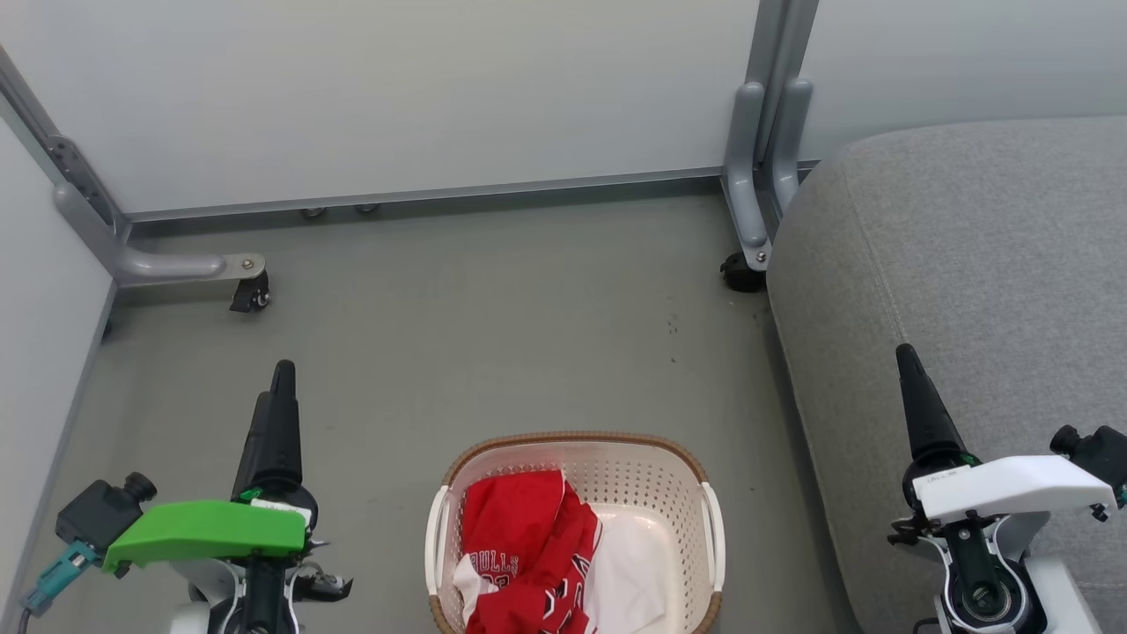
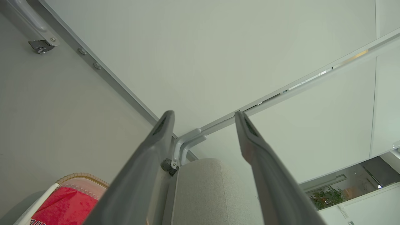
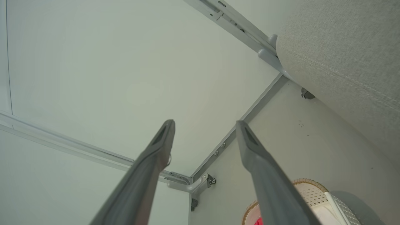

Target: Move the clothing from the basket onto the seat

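The cream basket [image 1: 577, 440] with a brown rim stands on the floor at the bottom centre. The red clothing [image 1: 519, 546] with white "BULLS" lettering lies crumpled in its left half, beside a white piece of fabric. The grey seat [image 1: 968, 246] fills the right side. My left gripper [image 1: 273, 387] hovers to the left of the basket. My right gripper [image 1: 907, 361] hovers over the seat's front edge. The left wrist view shows the left gripper [image 2: 203, 114] open and empty, with the basket [image 2: 81, 176], clothing [image 2: 65, 206] and seat [image 2: 203, 193] in view. In the right wrist view the right gripper [image 3: 203, 123] is open and empty, near the seat [image 3: 343, 56] and basket [image 3: 309, 187].
Pale partition walls close off the back and left. Their grey metal feet with castors [image 1: 251, 295] [image 1: 744, 273] stand on the grey floor [image 1: 493, 335]; the right one is against the seat's far corner. Open floor lies between the basket and the back wall.
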